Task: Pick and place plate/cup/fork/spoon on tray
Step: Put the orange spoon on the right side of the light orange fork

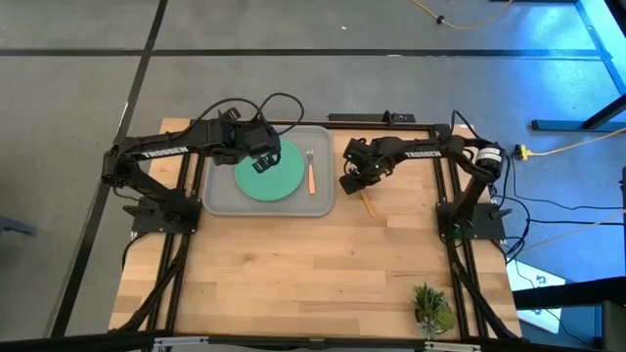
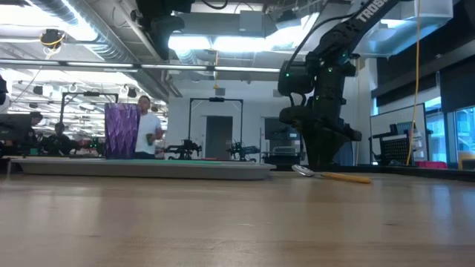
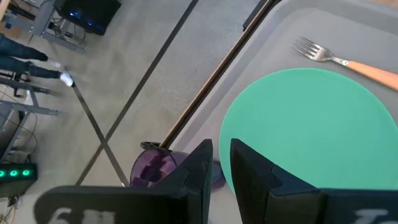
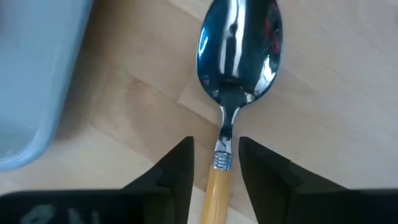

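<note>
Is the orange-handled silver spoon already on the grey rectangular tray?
No. The orange-handled silver spoon lies on the wooden table, beside the grey rectangular tray, with the right tool open astride its neck.

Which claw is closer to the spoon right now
The right. The right claw straddles the spoon at its neck, on the bare table beside the tray. The left claw is over the plate on the tray, farther off.

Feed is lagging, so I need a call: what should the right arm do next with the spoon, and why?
Probably close the right gripper. Its open fingers straddle the neck of the orange-handled silver spoon, which lies on the wooden table beside the grey rectangular tray, not yet on it. The teal plate and orange-handled fork are already there.
</note>
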Controlling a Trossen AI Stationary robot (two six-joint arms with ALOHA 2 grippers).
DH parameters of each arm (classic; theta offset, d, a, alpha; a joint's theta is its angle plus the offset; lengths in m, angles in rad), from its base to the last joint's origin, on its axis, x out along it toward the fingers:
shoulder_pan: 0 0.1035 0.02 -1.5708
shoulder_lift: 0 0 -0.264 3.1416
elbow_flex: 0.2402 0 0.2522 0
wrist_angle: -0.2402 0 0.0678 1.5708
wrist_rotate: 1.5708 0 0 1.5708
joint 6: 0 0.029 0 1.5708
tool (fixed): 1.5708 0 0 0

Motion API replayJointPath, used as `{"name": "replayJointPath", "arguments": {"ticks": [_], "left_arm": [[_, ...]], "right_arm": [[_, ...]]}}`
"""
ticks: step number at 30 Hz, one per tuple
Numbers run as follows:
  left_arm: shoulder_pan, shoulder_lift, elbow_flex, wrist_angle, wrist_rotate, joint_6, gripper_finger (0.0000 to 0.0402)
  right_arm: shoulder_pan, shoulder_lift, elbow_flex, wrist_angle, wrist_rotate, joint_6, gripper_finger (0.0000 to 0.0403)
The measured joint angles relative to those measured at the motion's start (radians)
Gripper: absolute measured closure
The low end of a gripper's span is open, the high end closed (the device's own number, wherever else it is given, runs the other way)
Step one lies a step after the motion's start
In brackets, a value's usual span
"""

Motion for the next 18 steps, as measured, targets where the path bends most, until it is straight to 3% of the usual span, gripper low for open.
{"name": "replayJointPath", "arguments": {"ticks": [13, 18], "left_arm": [[0.0, 0.0, 0.0, 0.0, 0.0, 0.0, 0.0351], [0.0, 0.0, 0.0, 0.0, 0.0, 0.0, 0.0351]], "right_arm": [[0.0, 0.086, 0.005, 0.011, 0.001, -0.001, 0.027], [-0.001, 0.093, 0.004, 0.011, 0.004, -0.003, 0.0303]]}}
